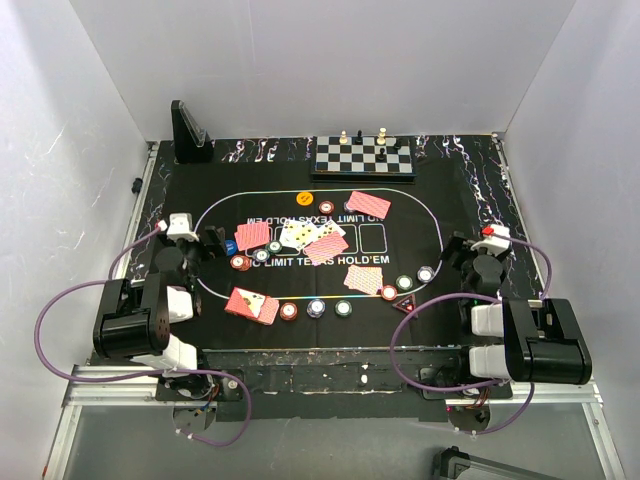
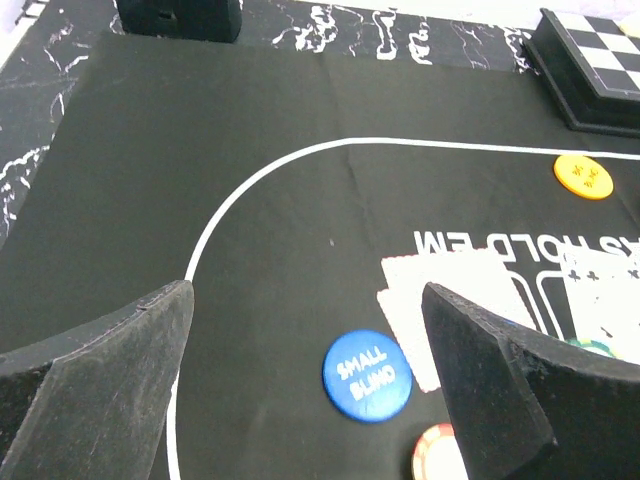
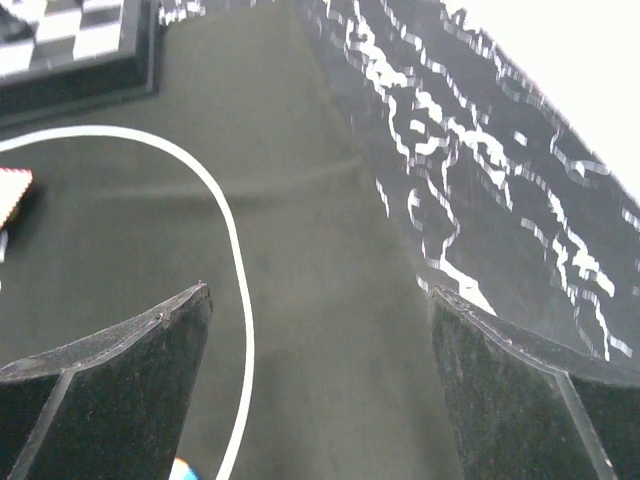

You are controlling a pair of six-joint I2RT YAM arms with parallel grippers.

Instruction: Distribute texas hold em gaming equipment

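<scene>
Covering the middle of the top view was the black mat (image 1: pixel 450 200), the largest item, with a white oval printed on it.

Chessboard (image 1: pixel 364 156): upper centre, at the mat's far edge, pieces standing on it; not for distribution.

Left gripper (image 2: pixel 307 290): left of frame, fingers apart, nothing between them, hanging over bare mat by the oval's left curve.

Right gripper (image 3: pixel 320 290): right of frame, fingers likewise spread and empty, over the oval's right curve.

Playing cards (image 1: pixel 325 245): loose heap at centre, some face up. Singles or small stacks lay upper centre, centre left, lower left and lower centre. Judged thin, light, flexible and flat to the cloth; best taken at an overhanging edge or slid first.

Poker chips (image 1: pixel 316 307): scattered along the oval's lower arc and left of the heap. Judged rigid, light and low; to be pinched across the rim.

Blue chip (image 2: pixel 367 375), marked SMALL BLIND: lower centre of the left wrist view, just beside a card.

Orange chip (image 2: pixel 583 176): upper right of that view, alone.

Triangular marker (image 1: pixel 405 303): lower right, near two chips.
</scene>
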